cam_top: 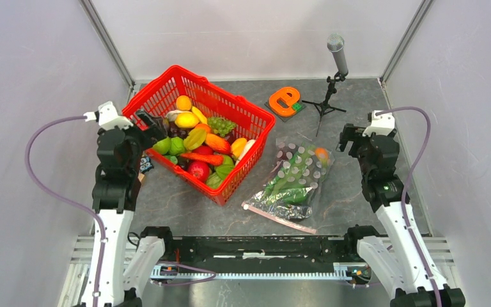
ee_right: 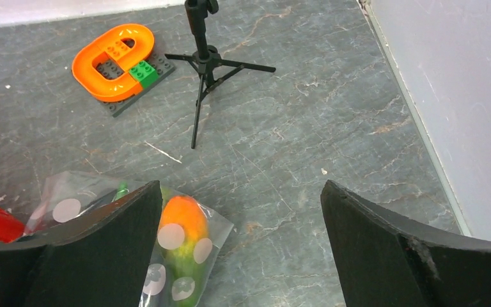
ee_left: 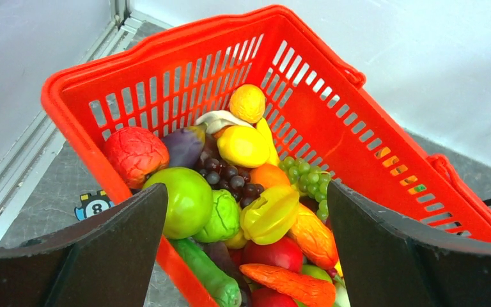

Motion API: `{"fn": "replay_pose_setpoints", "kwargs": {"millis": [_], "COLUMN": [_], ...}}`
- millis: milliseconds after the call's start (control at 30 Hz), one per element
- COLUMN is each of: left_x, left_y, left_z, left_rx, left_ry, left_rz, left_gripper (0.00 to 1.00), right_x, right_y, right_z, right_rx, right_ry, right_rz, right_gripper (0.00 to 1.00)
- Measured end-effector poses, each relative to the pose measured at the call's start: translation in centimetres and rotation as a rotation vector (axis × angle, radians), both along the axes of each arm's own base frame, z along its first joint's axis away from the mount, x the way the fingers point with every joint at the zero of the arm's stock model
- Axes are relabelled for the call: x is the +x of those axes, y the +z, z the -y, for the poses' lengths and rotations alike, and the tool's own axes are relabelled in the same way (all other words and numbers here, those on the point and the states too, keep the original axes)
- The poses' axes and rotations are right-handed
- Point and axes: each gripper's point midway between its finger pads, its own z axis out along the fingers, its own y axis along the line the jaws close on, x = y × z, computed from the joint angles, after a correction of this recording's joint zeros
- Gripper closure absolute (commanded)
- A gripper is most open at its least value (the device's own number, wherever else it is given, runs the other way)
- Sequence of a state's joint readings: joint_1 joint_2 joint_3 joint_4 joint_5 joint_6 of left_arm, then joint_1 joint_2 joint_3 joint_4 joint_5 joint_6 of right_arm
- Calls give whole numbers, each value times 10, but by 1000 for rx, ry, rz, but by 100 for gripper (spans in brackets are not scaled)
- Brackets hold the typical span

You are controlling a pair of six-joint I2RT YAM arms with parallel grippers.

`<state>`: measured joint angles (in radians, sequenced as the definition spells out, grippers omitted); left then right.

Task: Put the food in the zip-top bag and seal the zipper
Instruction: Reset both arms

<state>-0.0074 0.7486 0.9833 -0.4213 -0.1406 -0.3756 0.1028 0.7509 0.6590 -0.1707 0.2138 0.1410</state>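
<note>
Clear zip-top bag (cam_top: 292, 185) just left of the wide-spread right claw (ee_right: 240, 192)

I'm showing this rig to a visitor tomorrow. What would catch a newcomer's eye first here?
The bright red basket left of centre, heaped with colourful toy produce, dominates. Next is the clear dotted zip-top bag lying to its right, holding green pieces and an orange fruit. At the back stand a microphone on a tripod and an orange block shape.
</note>
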Motion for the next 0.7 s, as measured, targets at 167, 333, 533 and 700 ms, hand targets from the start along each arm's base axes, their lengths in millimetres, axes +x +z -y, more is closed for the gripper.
{"fn": "replay_pose_setpoints", "kwargs": {"millis": [167, 333, 533, 700], "left_x": [-9, -2, 2, 2], "left_y": [10, 7, -9, -8], "left_z": [-3, -2, -2, -2], "left_rx": [-14, -19, -19, -19], "left_ry": [22, 18, 19, 18], "left_rz": [58, 59, 24, 29], "left_gripper": [0, 0, 0, 0], "right_x": [-6, -11, -11, -9], "right_y": [11, 14, 13, 9], "right_z": [-1, -1, 1, 0], "right_rx": [47, 75, 78, 81], "right_ry": [-10, -19, -32, -30], "right_rz": [58, 90, 90, 77], "right_gripper": [2, 2, 2, 2]}}
